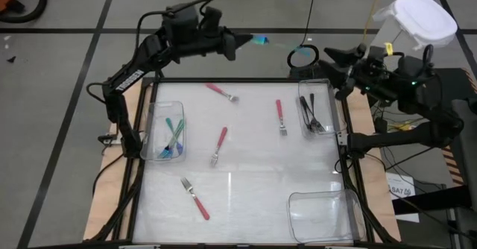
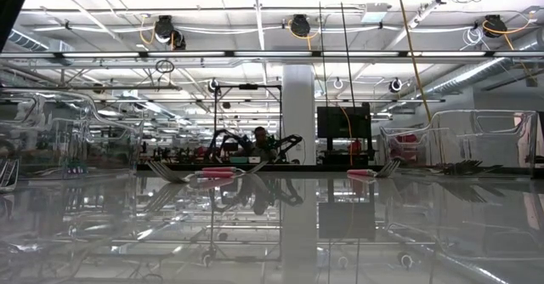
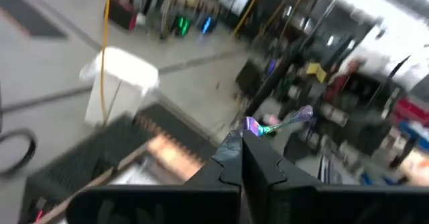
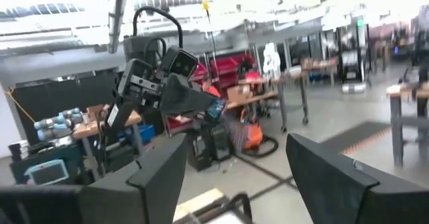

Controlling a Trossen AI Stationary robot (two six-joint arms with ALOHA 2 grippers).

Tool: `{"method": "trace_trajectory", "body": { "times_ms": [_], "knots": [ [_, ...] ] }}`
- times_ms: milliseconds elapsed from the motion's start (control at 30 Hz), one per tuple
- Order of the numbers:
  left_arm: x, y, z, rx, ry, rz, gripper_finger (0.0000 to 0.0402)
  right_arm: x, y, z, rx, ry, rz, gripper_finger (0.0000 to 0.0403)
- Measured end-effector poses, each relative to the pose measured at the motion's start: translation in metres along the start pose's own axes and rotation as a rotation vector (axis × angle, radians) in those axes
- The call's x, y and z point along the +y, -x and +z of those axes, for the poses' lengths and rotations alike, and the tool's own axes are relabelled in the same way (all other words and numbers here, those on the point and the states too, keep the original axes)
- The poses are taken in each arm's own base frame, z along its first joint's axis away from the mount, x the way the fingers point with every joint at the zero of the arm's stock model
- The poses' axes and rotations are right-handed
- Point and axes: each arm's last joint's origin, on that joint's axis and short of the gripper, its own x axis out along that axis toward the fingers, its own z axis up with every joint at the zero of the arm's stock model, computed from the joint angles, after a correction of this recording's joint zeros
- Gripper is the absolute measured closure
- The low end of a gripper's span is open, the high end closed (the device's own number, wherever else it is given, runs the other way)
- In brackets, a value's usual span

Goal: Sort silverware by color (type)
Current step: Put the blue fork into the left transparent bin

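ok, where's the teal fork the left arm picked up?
In the high view, the teal fork sits in the shut left gripper, raised beyond the table's far edge.

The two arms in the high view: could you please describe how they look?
Both are dark, jointed arms. The left arm carries white lettering on one link and a black cable looping beside it. The right arm shows a small green light, a yellow tag and trailing cables. The jaws are dark and wedge-shaped.

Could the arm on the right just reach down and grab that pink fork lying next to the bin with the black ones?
Probably yes. The right gripper is open, holds nothing and hovers past the table's far edge, while the pink fork lies alone on the bare surface beside the bin of black forks, with nothing over it.
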Motion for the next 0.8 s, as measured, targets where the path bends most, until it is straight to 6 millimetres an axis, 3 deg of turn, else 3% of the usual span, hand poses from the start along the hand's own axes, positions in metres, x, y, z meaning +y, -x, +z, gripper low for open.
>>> {"method": "trace_trajectory", "body": {
  "times_ms": [400, 800],
  "knots": [
    [-0.027, 0.004, 0.020, -0.317, -0.127, -0.093, 0.0401, 0.007, -0.016, 0.013, -0.189, -0.027, 0.011, 0.0151],
    [-0.043, 0.002, 0.016, -0.373, -0.181, -0.143, 0.0402, 0.014, -0.037, 0.025, -0.422, -0.108, 0.023, 0.0151]
  ]
}}
